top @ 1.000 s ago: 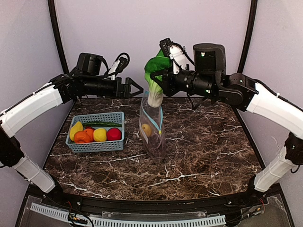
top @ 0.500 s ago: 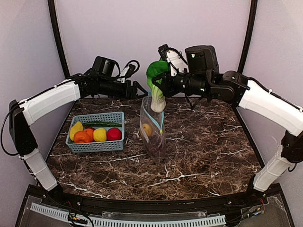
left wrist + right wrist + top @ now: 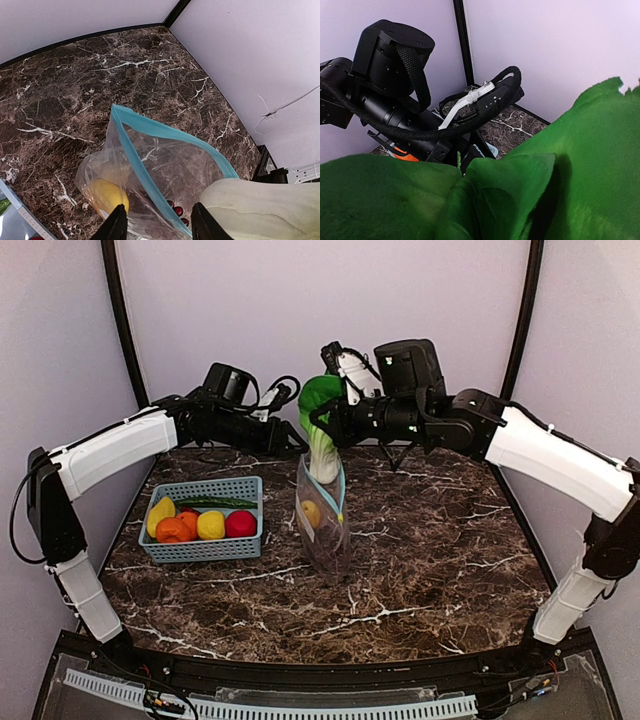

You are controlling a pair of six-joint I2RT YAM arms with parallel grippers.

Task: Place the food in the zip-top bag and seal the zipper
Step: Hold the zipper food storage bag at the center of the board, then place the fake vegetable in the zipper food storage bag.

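Observation:
The clear zip-top bag (image 3: pixel 326 530) stands upright mid-table, mouth open, its teal zipper (image 3: pixel 165 132) spread wide. A yellow piece (image 3: pixel 107 195) and purple grapes (image 3: pixel 177 210) lie inside. My right gripper (image 3: pixel 332 418) is shut on the green leaves of the cabbage (image 3: pixel 322 435) and holds it stem down, the white stem (image 3: pixel 260 205) at the bag's mouth. The leaves (image 3: pixel 520 200) fill the right wrist view and hide the fingers. My left gripper (image 3: pixel 159 225) is open at the bag's left rim (image 3: pixel 296 443), with the near zipper edge running between its fingers.
A teal lattice basket (image 3: pixel 200 546) sits left of the bag with yellow, orange and red pieces and a green cucumber (image 3: pixel 215 503). The left arm (image 3: pixel 395 100) is close in front of the right gripper. Purple walls and black posts enclose the marble table (image 3: pixel 450 540).
My left gripper has moved right, up to the bag's mouth. My right gripper has shifted a little left with the cabbage over the bag.

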